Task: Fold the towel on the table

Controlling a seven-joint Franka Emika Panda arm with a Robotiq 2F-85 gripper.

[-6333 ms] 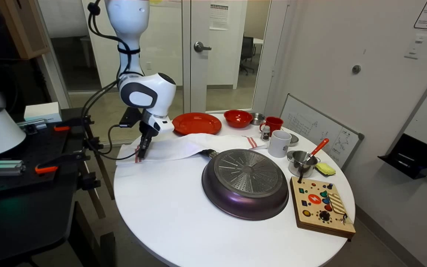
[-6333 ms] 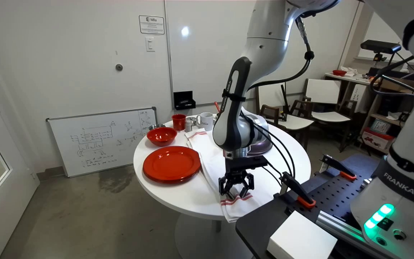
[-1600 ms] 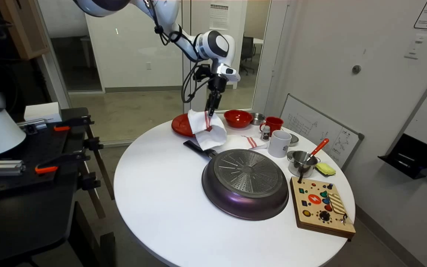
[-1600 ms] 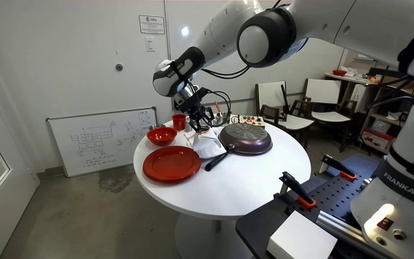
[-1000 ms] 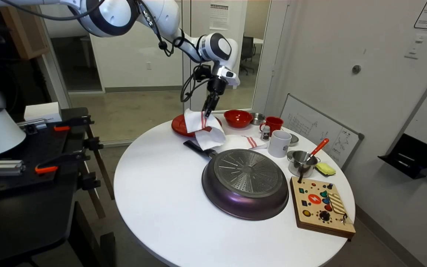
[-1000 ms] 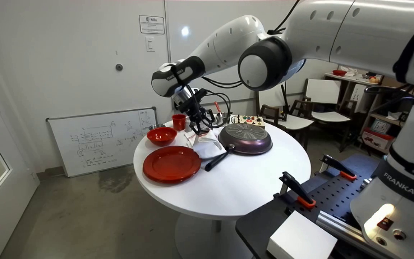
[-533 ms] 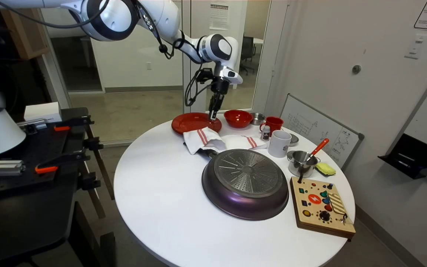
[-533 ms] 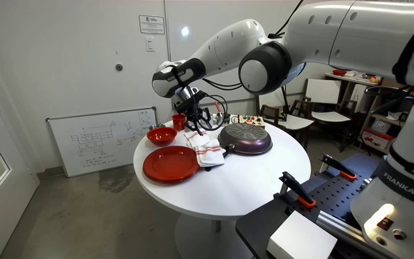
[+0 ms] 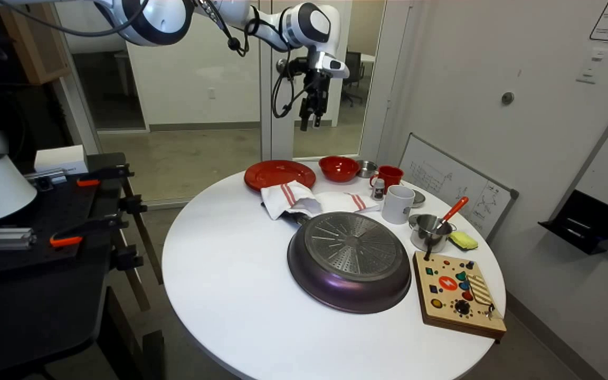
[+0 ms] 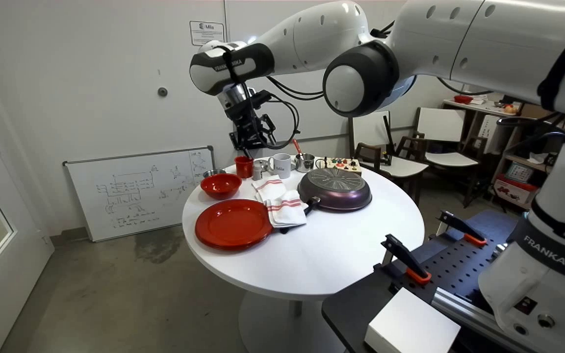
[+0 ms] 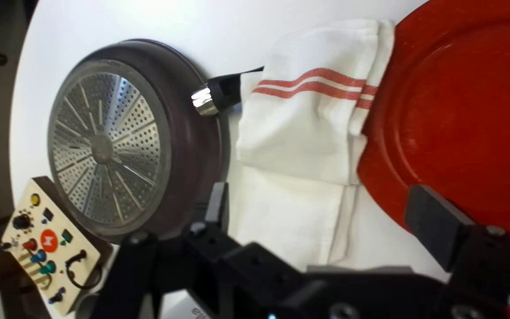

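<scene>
The white towel (image 9: 288, 196) with red stripes lies doubled over on the round white table (image 9: 230, 295). Its striped end is turned back over the middle, rumpled, and covers part of the pan's handle; a second pair of stripes shows at the flat far end in both exterior views. One long side meets the rim of the red plate. My gripper (image 9: 310, 125) hangs well above the table, apart from the cloth. In the wrist view the gripper (image 11: 326, 212) stands wide open with nothing between its pads (image 11: 436, 226), the towel (image 11: 299, 128) below and ahead of it.
An upturned dark pan (image 9: 351, 258) sits beside the towel, opposite the red plate (image 10: 233, 223). A red bowl (image 9: 339, 169), red mug (image 9: 390, 177), white mug (image 9: 398, 205), shaker (image 9: 378, 190), steel pot (image 9: 430, 232) and wooden switch box (image 9: 459, 293) stand around the table.
Earlier the towel lay stretched out; its striped end was then lifted over towards the middle. Within the last second the jaws opened, the towel dropped, and the arm rose.
</scene>
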